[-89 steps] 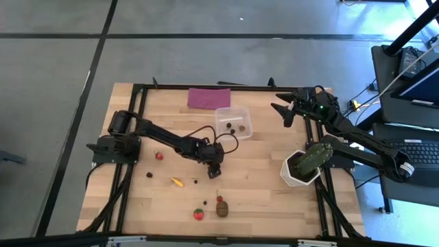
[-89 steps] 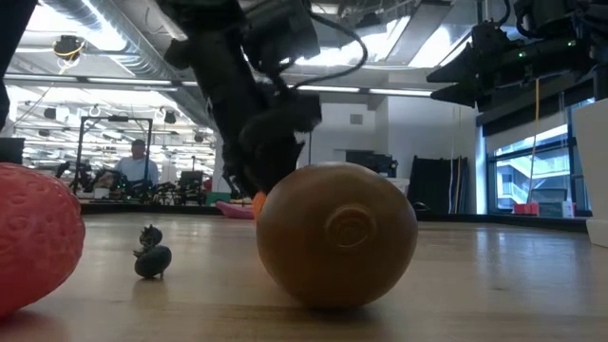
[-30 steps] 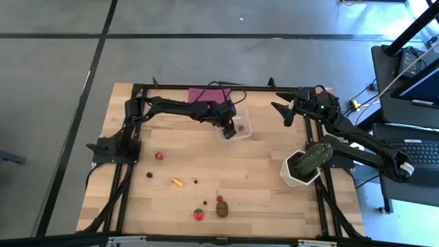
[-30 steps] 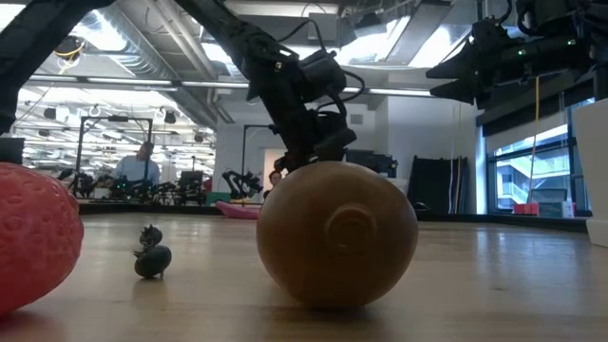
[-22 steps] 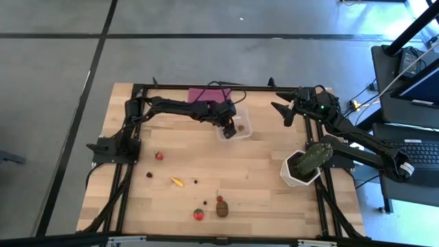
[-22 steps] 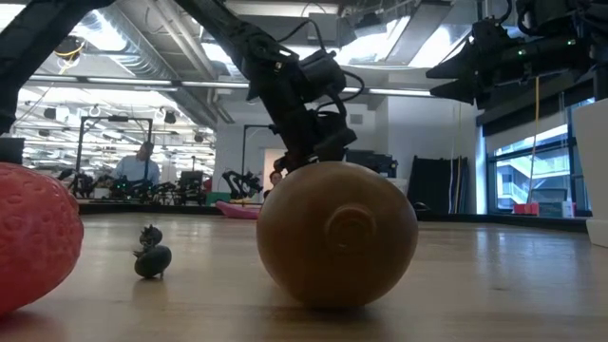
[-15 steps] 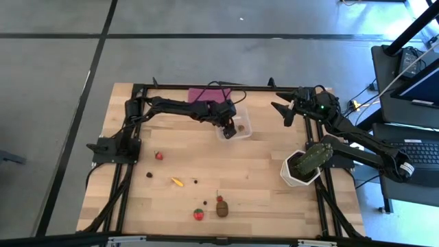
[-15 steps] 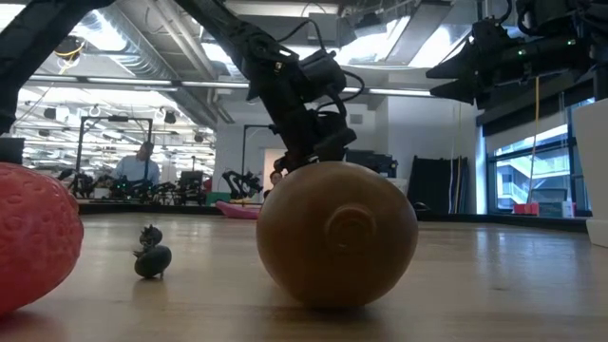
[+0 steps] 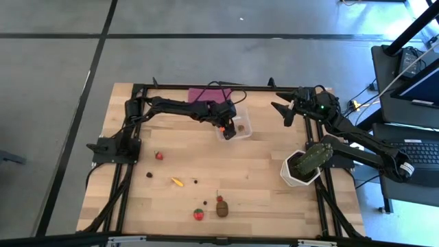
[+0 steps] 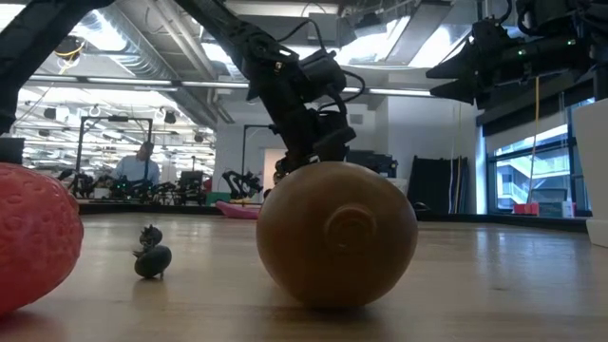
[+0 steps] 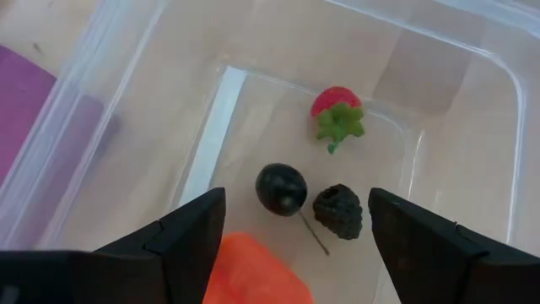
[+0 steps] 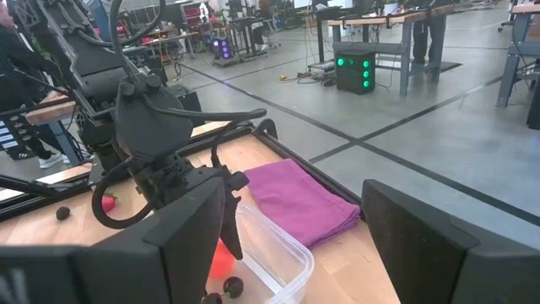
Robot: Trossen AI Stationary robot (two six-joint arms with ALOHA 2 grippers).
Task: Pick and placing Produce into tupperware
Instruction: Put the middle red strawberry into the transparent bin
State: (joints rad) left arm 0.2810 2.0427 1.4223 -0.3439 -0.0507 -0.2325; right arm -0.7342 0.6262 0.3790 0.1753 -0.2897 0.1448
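Over the tupperware [image 9: 233, 123], the left tool [image 11: 291, 241] hangs with fingers spread wide, an orange piece [image 11: 256, 270] falling free beneath. A strawberry [image 11: 337, 113] and two dark pieces already lie inside; several pieces, banana [image 9: 177, 182] included, await on the tabletop [image 9: 260, 178]. The right tool [image 12: 291, 245] idles open.

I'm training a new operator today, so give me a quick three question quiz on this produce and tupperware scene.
1. True or false: the left gripper is over the tupperware.
2. What lies between the left gripper's fingers in the left wrist view? A) yellow banana B) orange piece C) brown lump
3. Fill in: the right gripper waits near the table's ____ edge, beyond the potted cactus.

Key: 1 true; 2 B; 3 far.
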